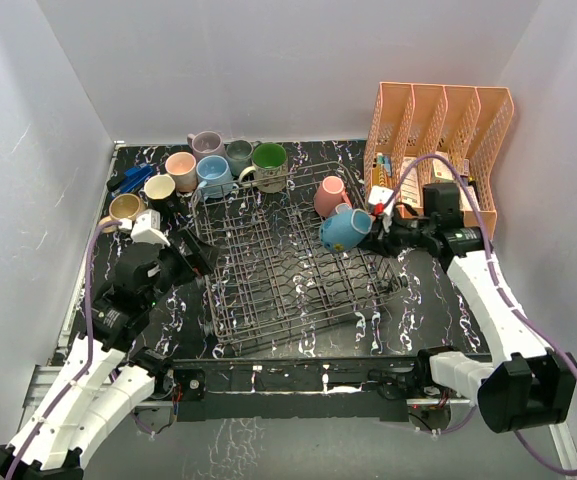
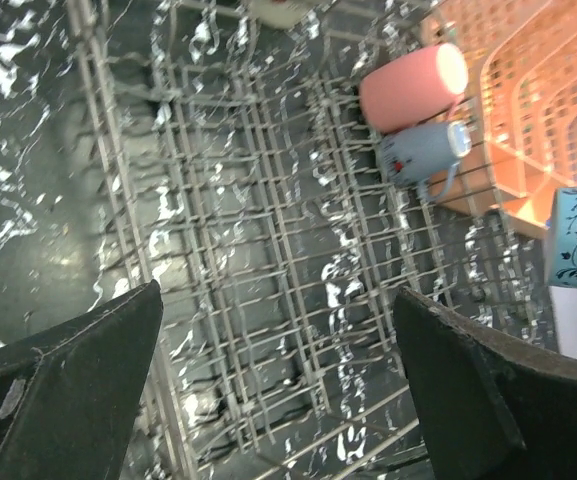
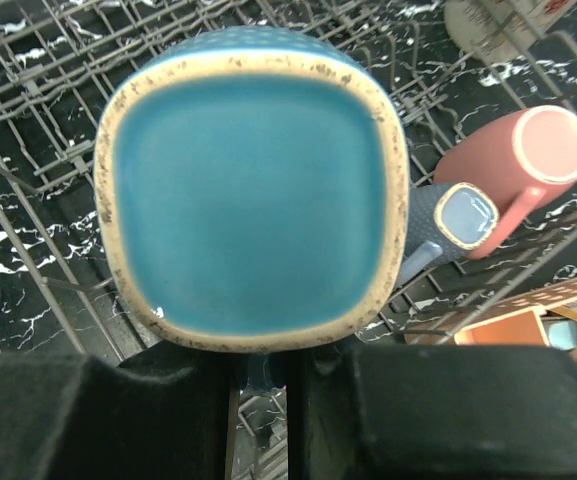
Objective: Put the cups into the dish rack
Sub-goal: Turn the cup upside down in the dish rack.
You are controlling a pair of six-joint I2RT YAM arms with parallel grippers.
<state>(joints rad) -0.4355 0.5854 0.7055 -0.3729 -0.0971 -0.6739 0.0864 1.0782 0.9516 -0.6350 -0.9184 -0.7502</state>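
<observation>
The right gripper [image 3: 263, 365] is clenched on a glossy teal ceramic mug [image 3: 253, 200] with a squarish base rimmed in speckled tan. It hangs above the dark wire dish rack [image 1: 268, 290] near the rack's far right corner, just beside a pink mug [image 3: 513, 170] and a grey-blue mug [image 3: 468, 215] resting among the tines. The left gripper [image 2: 278, 370] is released, over the rack's left edge. Other ceramic mugs [image 1: 213, 172] cluster at the far left of the marbled black bench [image 1: 438, 300].
</observation>
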